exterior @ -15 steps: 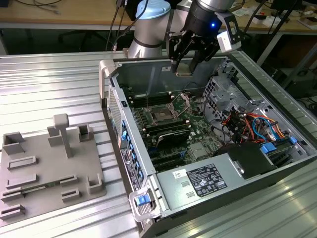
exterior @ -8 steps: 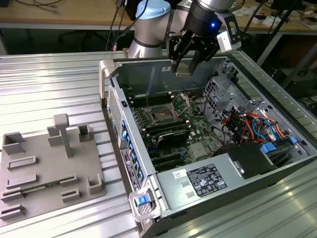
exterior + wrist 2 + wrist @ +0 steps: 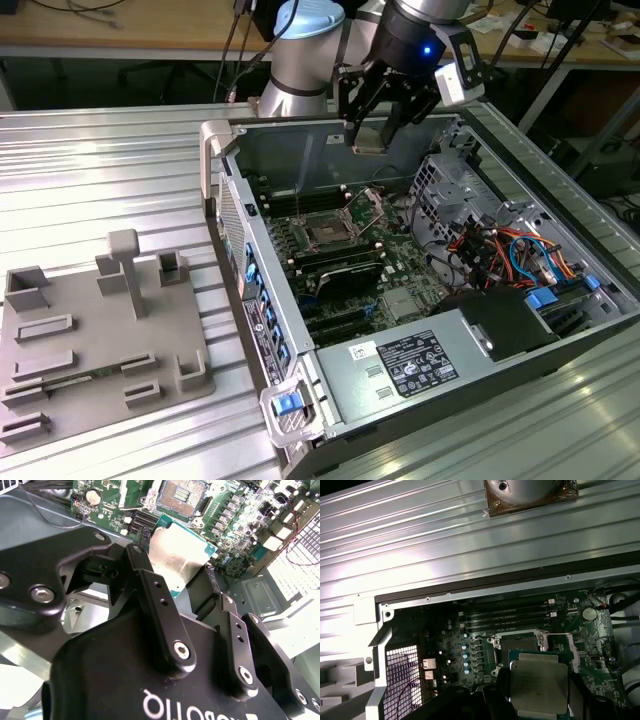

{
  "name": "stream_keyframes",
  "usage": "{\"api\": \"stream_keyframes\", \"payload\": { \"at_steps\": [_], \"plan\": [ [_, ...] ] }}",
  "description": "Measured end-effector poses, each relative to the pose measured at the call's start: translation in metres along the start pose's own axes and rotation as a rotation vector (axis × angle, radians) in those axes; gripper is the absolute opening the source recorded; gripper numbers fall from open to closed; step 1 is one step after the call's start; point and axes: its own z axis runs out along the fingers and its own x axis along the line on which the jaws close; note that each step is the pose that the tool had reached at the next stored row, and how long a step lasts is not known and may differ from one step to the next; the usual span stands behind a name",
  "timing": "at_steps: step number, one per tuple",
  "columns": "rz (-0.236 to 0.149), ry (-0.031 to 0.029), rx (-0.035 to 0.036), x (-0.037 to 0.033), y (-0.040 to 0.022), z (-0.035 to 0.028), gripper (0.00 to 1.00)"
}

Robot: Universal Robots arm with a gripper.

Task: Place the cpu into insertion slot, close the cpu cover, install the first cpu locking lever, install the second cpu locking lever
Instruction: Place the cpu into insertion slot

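The cpu point(image 3: 368, 149) hangs in the air above the open computer case point(image 3: 232, 230), pinched at its edges by the closed fingers point(image 3: 156, 596) of the gripper point(image 3: 371, 137). Its silver-grey top faces both wrist cameras point(image 3: 538, 685); any marking on it is too faint to make out. Below it and well apart lies the insertion slot point(image 3: 327, 233), a dark bare square in a silvery rim. The cpu cover point(image 3: 371, 205) stands tilted up at the slot's right edge. Long black memory slots point(image 3: 507, 615) run beside the socket, and a coin cell point(image 3: 590, 613) sits near it. White lettering point(image 3: 167, 706) crosses the gripper's body. The power supply point(image 3: 470, 335) carries a white printed label point(image 3: 414, 364), its text too small to make out. A grey fixture tray point(image 3: 90, 340) rests on the ribbed table point(image 3: 100, 160) at the exterior view's left.
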Motion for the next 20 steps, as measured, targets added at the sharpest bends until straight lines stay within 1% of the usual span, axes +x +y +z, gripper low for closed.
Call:
{"api": "stream_keyframes", "payload": {
  "at_steps": [20],
  "plan": [
    [0.073, -0.0065, -0.0014, 0.0053, -0.0008, 0.0002, 0.55]
  ]
}}
